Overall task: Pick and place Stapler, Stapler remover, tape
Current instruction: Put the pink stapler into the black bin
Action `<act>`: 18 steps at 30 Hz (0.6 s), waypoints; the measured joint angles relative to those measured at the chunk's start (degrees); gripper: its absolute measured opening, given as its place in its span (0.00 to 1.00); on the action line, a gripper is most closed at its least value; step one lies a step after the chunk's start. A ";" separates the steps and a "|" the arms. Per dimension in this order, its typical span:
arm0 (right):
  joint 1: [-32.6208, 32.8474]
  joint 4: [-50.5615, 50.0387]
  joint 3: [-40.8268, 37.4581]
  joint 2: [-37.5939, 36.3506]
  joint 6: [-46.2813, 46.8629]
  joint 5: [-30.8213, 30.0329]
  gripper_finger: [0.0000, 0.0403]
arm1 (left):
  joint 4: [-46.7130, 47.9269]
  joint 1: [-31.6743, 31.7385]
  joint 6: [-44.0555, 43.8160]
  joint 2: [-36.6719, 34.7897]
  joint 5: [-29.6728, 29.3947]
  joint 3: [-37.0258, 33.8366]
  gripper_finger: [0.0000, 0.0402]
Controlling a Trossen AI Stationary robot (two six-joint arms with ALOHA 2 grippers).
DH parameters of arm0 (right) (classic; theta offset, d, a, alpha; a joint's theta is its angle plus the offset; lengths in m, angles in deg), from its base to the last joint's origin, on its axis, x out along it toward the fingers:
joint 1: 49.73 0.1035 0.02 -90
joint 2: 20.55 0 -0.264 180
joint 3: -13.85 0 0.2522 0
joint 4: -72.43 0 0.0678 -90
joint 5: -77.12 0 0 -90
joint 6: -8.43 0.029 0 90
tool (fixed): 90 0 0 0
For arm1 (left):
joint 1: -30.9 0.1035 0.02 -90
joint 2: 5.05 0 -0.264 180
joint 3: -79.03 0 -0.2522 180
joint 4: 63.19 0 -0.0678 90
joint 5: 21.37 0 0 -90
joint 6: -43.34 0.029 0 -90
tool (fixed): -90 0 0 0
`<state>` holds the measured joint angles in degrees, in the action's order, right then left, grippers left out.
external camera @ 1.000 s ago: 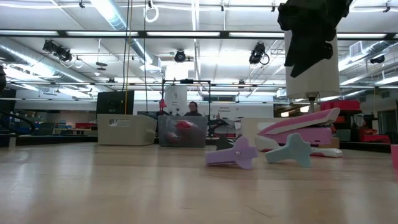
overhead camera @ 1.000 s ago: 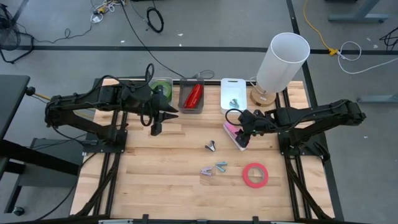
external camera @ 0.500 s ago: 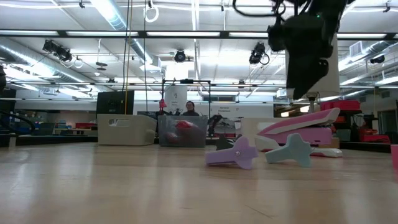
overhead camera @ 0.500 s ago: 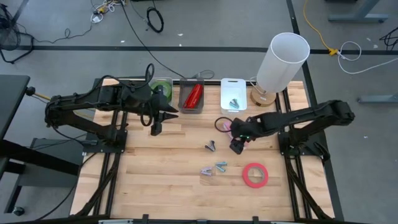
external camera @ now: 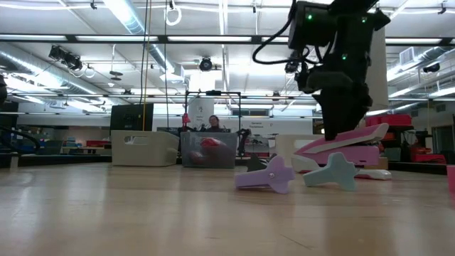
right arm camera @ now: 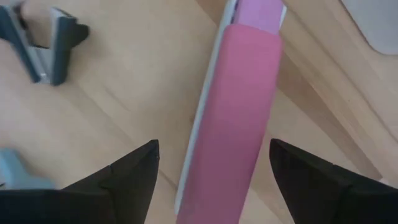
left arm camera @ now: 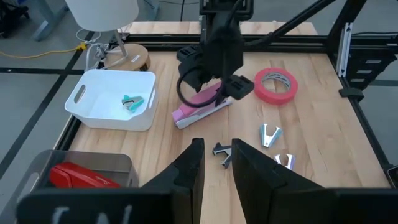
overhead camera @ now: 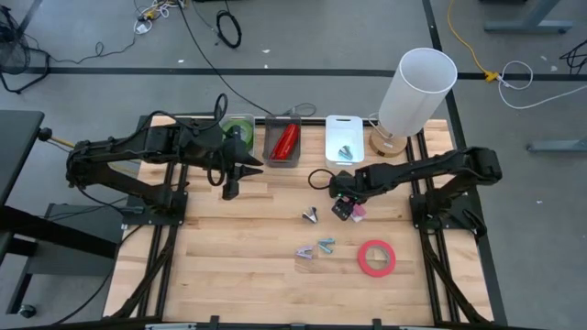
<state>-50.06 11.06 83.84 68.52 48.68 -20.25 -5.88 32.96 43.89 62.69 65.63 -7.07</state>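
Observation:
A pink stapler (right arm camera: 239, 106) lies flat on the wooden table right of centre; it also shows in the low view (external camera: 341, 146) and the left wrist view (left arm camera: 199, 109). My right gripper (right arm camera: 213, 146) is open and points down over it, one finger on either side, with table showing between fingers and stapler. In the high view the right gripper (overhead camera: 344, 207) hides most of the stapler. A red-pink tape roll (overhead camera: 376, 258) lies flat near the front right. Three stapler removers lie loose: dark (overhead camera: 312, 215), purple (overhead camera: 304, 253), light blue (overhead camera: 326, 244). My left gripper (overhead camera: 229, 189) waits, slightly open, at the back left.
Along the far edge stand a bin with green tape (overhead camera: 238, 128), a grey bin with a red stapler (overhead camera: 285, 139), a white bin (overhead camera: 332, 124) holding a teal remover, and a white lamp (overhead camera: 415, 87). A person shows far behind the table (external camera: 213, 124).
My right gripper has gone down, onto the place of the pink stapler, and now straddles it. The stapler has stayed where it was.

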 joint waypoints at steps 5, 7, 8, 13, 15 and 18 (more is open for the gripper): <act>-1.40 -0.02 0.00 2.01 -0.03 0.84 0.75 | 0.00 -0.01 0.00 0.00 -0.03 0.00 0.21; -1.75 0.22 0.00 2.59 -0.01 0.91 0.75 | 0.00 -0.02 0.00 0.00 -0.36 0.00 0.21; -1.86 0.20 0.00 2.77 0.03 1.00 0.75 | 0.02 -0.02 0.00 0.00 -0.40 0.01 0.21; -1.91 0.56 0.00 3.00 0.85 0.98 0.70 | 0.01 -0.02 0.00 0.00 -0.87 0.02 0.21; -1.90 0.68 0.00 3.00 0.87 1.00 0.67 | 0.00 -0.02 0.01 0.00 -0.95 0.02 0.21; -1.91 0.70 0.00 3.00 0.87 0.99 0.61 | 0.02 -0.02 0.02 0.00 -1.59 0.02 0.21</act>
<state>-51.97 11.76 83.84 71.52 49.55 -19.26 -5.86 32.95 43.91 62.69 64.04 -7.05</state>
